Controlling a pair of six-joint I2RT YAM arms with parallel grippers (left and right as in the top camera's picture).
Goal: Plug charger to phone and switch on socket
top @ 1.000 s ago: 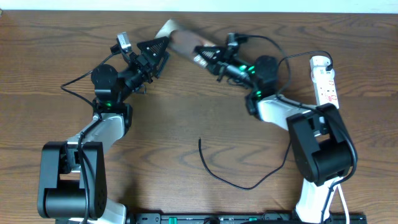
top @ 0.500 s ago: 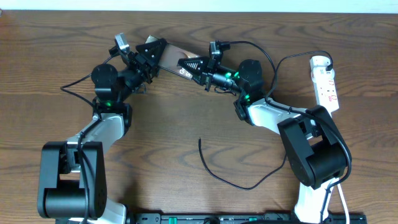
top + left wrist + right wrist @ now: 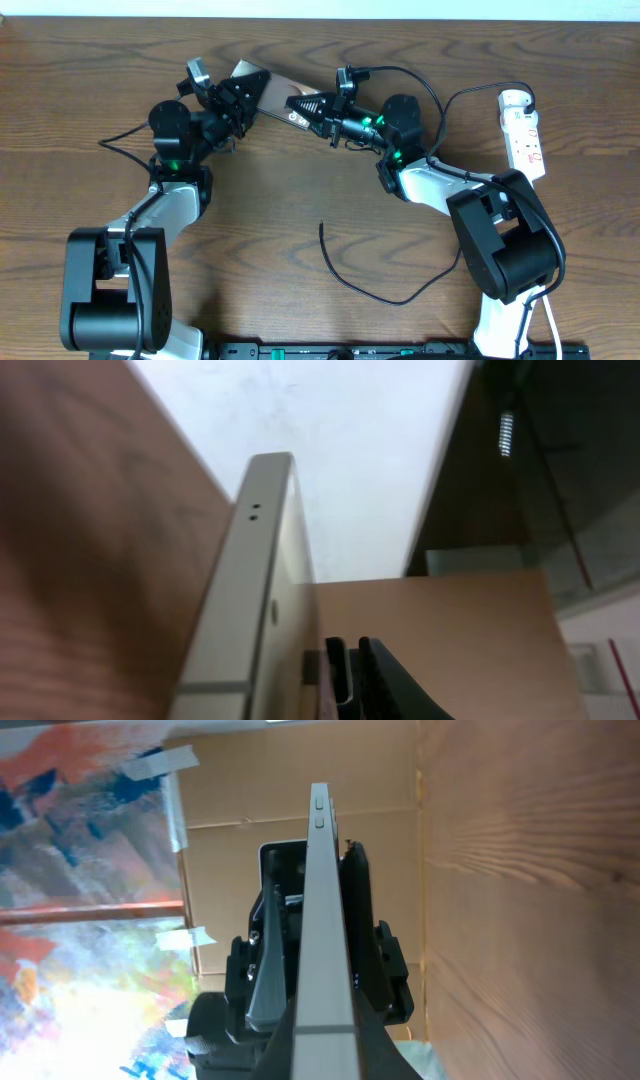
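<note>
The phone (image 3: 275, 88) is held off the table at the back, flat, between both grippers. At its left end is my left gripper (image 3: 243, 95), closing on it. My right gripper (image 3: 305, 108) is shut on its right end. In the right wrist view the phone's silver edge (image 3: 325, 920) runs away from my right gripper (image 3: 325, 1050), with the left gripper's black fingers on either side of its far end. The left wrist view shows the same edge (image 3: 245, 610) beside the left gripper (image 3: 347, 670). The charger (image 3: 365, 290) lies loose on the table, its tip (image 3: 321, 228) free. The socket (image 3: 527, 135) lies at the far right.
A white cord (image 3: 545, 320) drops past the right arm's base at the front right. The left arm's black wire (image 3: 125, 135) trails over the table on the left. A dark rail (image 3: 400, 350) runs along the front edge.
The right arm carried the phone left toward the left gripper. The left gripper's jaws, wide before, are closing onto the phone's left end.
</note>
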